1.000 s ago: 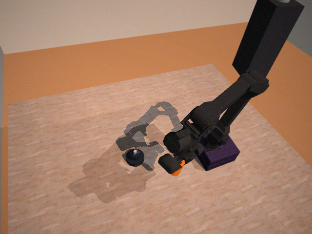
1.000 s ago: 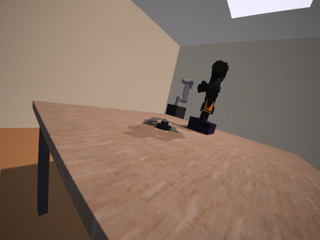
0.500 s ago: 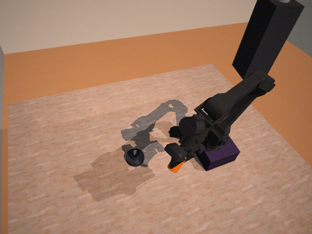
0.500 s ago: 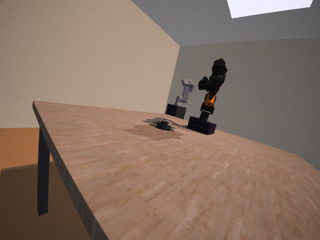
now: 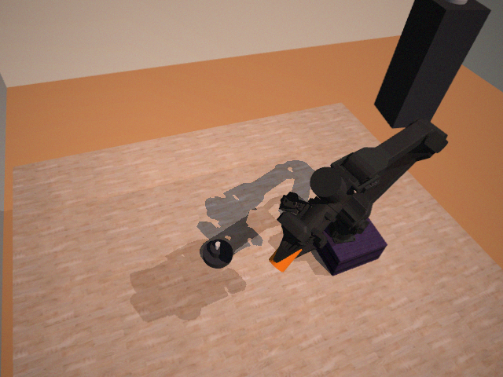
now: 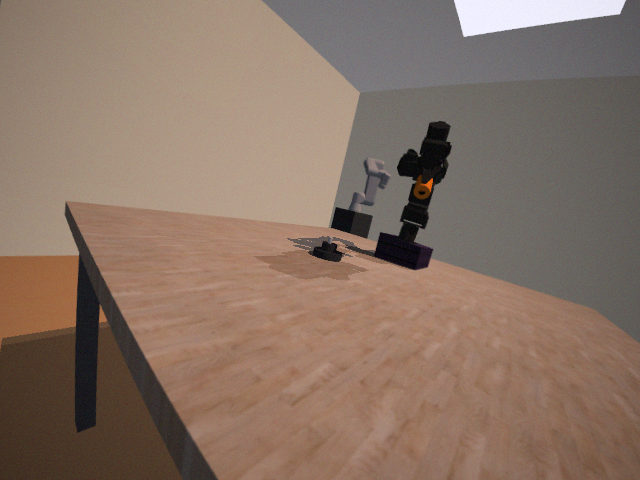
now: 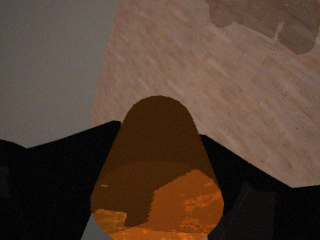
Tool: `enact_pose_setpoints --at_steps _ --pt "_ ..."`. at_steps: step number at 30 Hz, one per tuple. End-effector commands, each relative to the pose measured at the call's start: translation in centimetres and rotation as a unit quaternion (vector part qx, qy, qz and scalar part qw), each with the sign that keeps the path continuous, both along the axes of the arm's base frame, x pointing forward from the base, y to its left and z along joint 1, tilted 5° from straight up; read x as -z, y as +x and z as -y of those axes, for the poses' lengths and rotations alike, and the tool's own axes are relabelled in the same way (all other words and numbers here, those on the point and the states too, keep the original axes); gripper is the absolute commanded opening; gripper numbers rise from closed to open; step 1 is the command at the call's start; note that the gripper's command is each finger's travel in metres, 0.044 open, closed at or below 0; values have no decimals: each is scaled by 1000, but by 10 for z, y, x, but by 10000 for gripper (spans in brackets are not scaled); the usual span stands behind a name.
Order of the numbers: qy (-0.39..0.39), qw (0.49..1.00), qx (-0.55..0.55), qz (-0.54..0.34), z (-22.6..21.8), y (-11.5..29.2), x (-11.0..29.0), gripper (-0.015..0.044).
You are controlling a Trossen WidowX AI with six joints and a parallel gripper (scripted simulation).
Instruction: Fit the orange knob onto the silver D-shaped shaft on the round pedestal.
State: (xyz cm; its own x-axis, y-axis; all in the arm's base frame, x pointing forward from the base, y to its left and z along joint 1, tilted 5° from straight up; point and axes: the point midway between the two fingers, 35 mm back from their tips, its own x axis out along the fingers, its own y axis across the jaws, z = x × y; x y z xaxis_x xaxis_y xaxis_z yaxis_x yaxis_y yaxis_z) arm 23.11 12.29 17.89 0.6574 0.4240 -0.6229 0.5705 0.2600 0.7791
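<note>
The orange knob (image 5: 282,264) (image 6: 423,184) (image 7: 159,145) is held high above the table, tapered and tilted. Its wide end faces the exterior view, which shows a dark hole in it; the flat side cannot be made out. My gripper (image 5: 286,256) (image 6: 425,179) (image 7: 158,136) is shut on the knob, one finger on each side. The round black pedestal (image 5: 218,263) (image 6: 326,254) stands on the table, apart from the knob. Its small silver shaft (image 5: 218,244) (image 6: 329,240) points up, bare. The pedestal is out of the wrist view.
The arm stands on a purple block (image 5: 359,251) (image 6: 403,251) on the wooden table (image 5: 101,195) (image 6: 361,361). A black column (image 5: 435,60) (image 6: 351,222) beyond the table carries a grey arm (image 6: 373,178). The arm's shadow falls around the pedestal.
</note>
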Motion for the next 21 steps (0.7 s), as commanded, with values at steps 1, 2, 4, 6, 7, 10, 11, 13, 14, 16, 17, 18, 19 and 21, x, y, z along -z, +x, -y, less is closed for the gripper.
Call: enact_pose_setpoints --at_steps 1,2,4,6,7,10,11,13,14,16,17,18,19,21 --pt "20 999 1 29 0 0 -9 0" --pt "4 1000 1 7 0 0 -2 0" --pt "4 1000 1 7 0 0 -2 0" --pt "4 1000 1 7 0 0 -2 0" --pt "4 1000 1 7 0 0 -2 0" --pt "4 1000 1 7 0 0 -2 0" --pt "4 1000 1 7 0 0 -2 0" --pt "4 1000 1 7 0 0 -2 0" --pt "4 1000 1 7 0 0 -2 0" --pt "4 1000 1 7 0 0 -2 0" --pt "4 1000 1 7 0 0 -2 0" --pt "4 1000 1 7 0 0 -2 0" --pt "4 1000 1 7 0 0 -2 0" --pt "4 1000 1 7 0 0 -2 0"
